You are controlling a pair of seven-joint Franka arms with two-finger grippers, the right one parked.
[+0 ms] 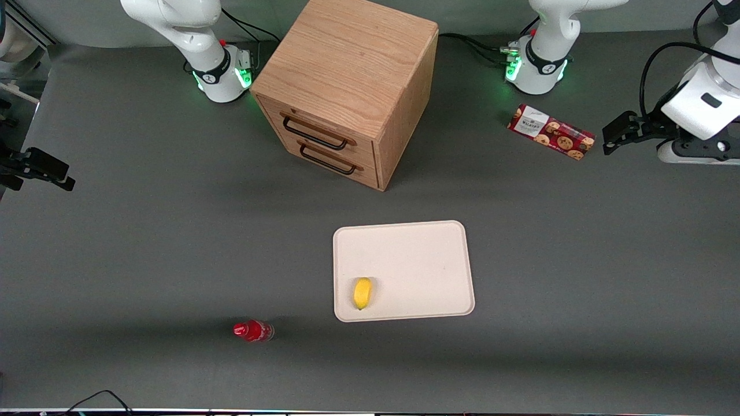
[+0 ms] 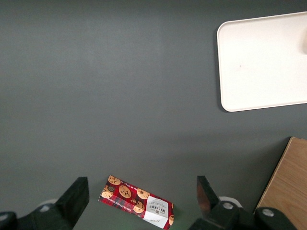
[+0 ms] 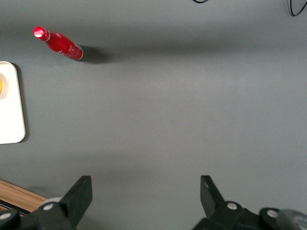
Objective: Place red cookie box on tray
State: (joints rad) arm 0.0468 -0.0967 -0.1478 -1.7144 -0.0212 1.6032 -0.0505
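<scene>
The red cookie box [image 1: 551, 132] lies flat on the grey table near the working arm's base, its white label end toward the cabinet. In the left wrist view the red cookie box [image 2: 136, 201] shows below and between the spread fingers. My gripper [image 1: 614, 137] hangs open beside the box, toward the working arm's end of the table, holding nothing. The gripper [image 2: 140, 184] is clear of the box. The cream tray [image 1: 416, 254] lies nearer the front camera, mid-table, and the tray [image 2: 259, 62] also shows from the wrist.
A small yellow banana [image 1: 362, 293] sits on the tray's near corner. A wooden drawer cabinet [image 1: 347, 86] stands between the two arm bases. A small red bottle [image 1: 253, 331] lies near the front edge, toward the parked arm's end.
</scene>
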